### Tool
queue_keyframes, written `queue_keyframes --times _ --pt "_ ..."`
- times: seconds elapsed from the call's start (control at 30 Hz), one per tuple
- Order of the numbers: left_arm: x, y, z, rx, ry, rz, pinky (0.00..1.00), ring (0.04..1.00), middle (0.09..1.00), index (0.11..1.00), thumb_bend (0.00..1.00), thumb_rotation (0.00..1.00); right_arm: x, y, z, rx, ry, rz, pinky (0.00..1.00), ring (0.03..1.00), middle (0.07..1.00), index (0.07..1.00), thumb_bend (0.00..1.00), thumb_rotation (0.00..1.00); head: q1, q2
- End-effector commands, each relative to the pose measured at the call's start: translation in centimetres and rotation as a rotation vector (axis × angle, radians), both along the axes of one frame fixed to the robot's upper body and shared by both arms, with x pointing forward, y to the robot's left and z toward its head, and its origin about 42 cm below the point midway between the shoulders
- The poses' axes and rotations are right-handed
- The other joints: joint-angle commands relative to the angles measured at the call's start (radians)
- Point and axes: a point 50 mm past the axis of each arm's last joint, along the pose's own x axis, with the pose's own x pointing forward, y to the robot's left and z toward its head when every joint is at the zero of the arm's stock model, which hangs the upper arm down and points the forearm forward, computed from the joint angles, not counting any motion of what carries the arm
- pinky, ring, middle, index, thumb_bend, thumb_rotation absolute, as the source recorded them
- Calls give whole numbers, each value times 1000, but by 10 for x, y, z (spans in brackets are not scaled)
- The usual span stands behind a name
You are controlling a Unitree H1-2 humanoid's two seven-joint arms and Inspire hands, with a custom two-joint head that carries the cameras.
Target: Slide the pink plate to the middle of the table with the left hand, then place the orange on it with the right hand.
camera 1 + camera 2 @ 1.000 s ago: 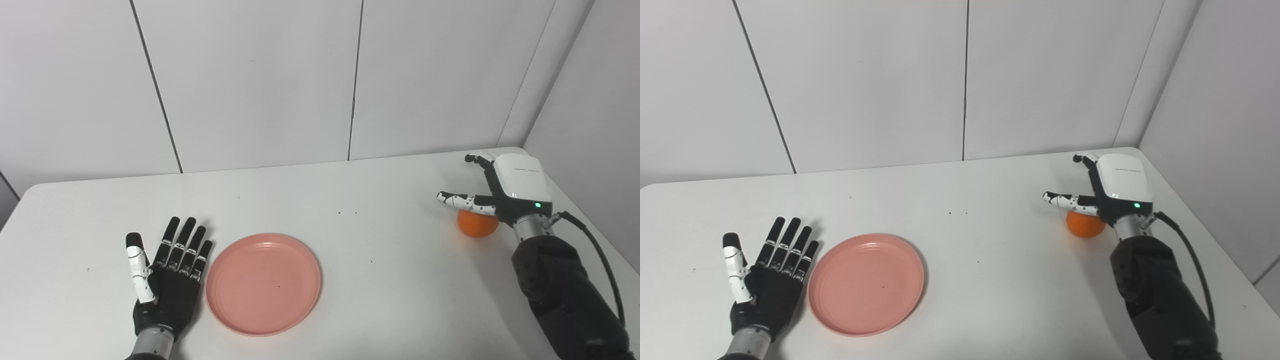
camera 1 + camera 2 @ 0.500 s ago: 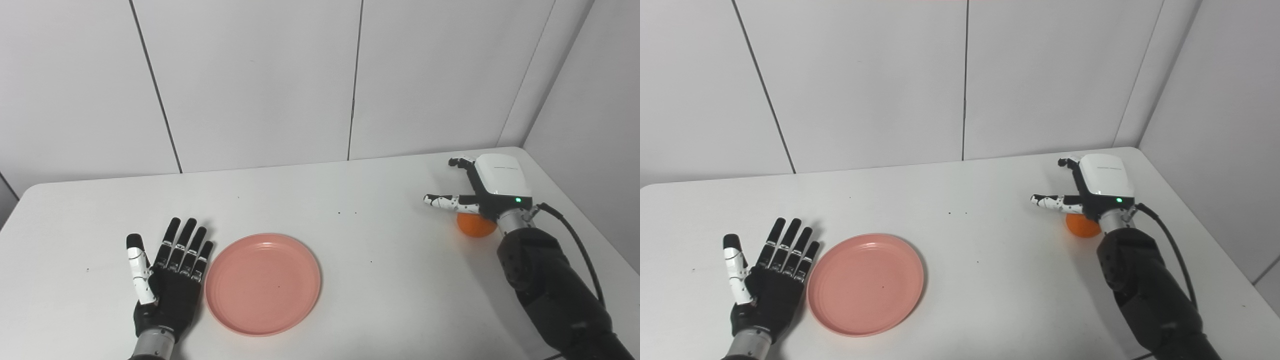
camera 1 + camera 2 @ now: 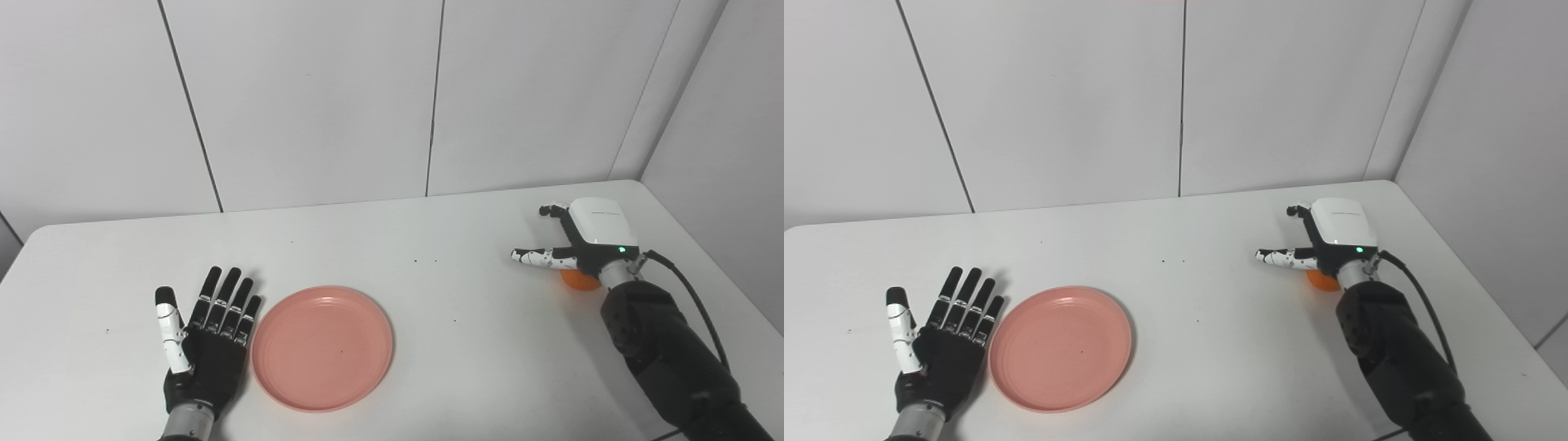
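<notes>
- We see the left hand [image 3: 208,343] lying flat on the white table [image 3: 429,343], palm up, fingers straight and slightly apart, holding nothing
- Its outer fingers lie just beside the left rim of the pink plate [image 3: 323,346]; we cannot tell whether they touch it
- The pink plate sits left of the table's middle, near the front edge, nothing on it
- The right hand [image 3: 582,242] hovers over the orange [image 3: 579,280] at the far right of the table, back of the hand up, thumb stretched out to the left, fingers curled forward and downward, spread wide
- Only a sliver of the orange shows under the wrist; we cannot tell whether the palm touches it, and no finger is closed around it
- Orange and plate lie well apart
</notes>
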Motion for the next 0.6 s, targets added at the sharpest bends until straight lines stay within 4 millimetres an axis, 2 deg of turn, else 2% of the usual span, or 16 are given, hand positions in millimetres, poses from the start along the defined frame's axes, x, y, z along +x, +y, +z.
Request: queue_keyframes --times 0.0,0.57 --pt "-8 -2 -20 -12 89 -12 1000 914 813 871 755 651 7 -7 28 -30 -73 -11 704 711 744 727 834 785 -1 -1" --pt "-3 0 -18 -9 81 -9 1000 916 814 866 750 654 -5 -13 21 -38 -18 -38 735 732 756 747 829 789 -4 0"
